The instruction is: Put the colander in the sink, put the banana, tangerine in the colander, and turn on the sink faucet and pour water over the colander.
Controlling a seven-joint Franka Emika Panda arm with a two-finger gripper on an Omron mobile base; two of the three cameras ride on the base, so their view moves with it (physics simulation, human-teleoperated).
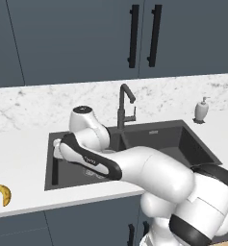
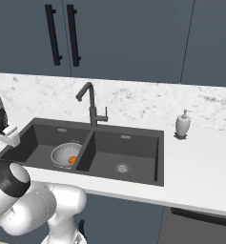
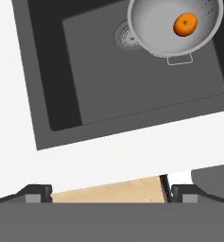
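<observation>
The pale grey colander [image 2: 62, 153] [image 3: 156, 33] sits in the left basin of the dark sink [image 2: 128, 147] [image 3: 99, 90]. The tangerine [image 2: 72, 160] [image 3: 185, 23] lies inside it. On the white counter left of the sink lies the yellow banana [image 1: 2, 194], apart from the arm. The dark gooseneck sink faucet [image 1: 125, 103] [image 2: 90, 107] rises behind the divider. My gripper [image 3: 111, 193] is open and empty, looking down over the front left part of the left basin, with the colander off to one side of it. In the left base view my arm hides the left basin.
A white soap dispenser [image 1: 201, 110] [image 2: 182, 125] stands on the counter right of the sink. The right basin [image 2: 122, 167] holds just its silver drain. Dark cabinets with black handles [image 1: 133, 36] hang above the marble backsplash.
</observation>
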